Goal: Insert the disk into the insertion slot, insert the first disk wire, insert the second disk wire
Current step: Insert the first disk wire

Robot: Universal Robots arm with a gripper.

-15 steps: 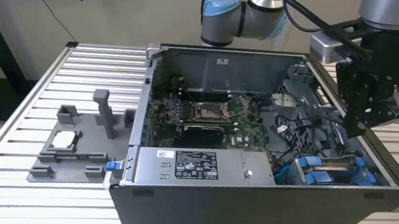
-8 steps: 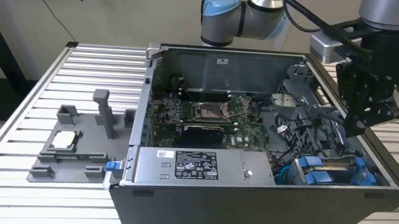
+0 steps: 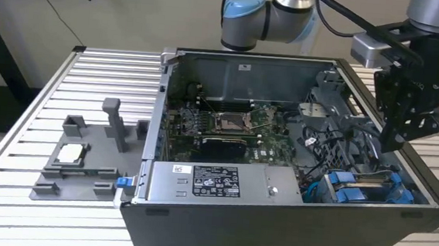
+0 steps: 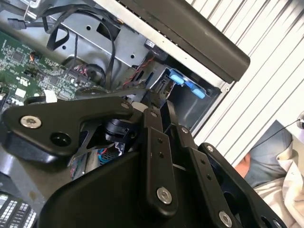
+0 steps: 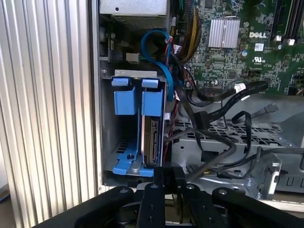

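The black jointed tool [image 3: 396,144] is hanging over the open dark grey metal computer case [image 3: 274,233], its fingers [image 5: 162,178] nearly closed. In the first wrist view it is hovering just short of the silver-grey rectangular disk [image 5: 153,142], which is standing on edge in its bright blue plastic carrier inside the dark grey metal insertion slot [image 5: 105,137]. Black cables [image 5: 213,118] are lying just beside the slot across perforated grey metal. In the exterior view the slot is sitting at 7 o'clock from the tool, the green circuit board [image 3: 235,130] at 9 o'clock, and the silver labelled power-supply box [image 3: 214,184] at 8 o'clock. The case is resting on a ribbed aluminium bench [image 3: 106,73].
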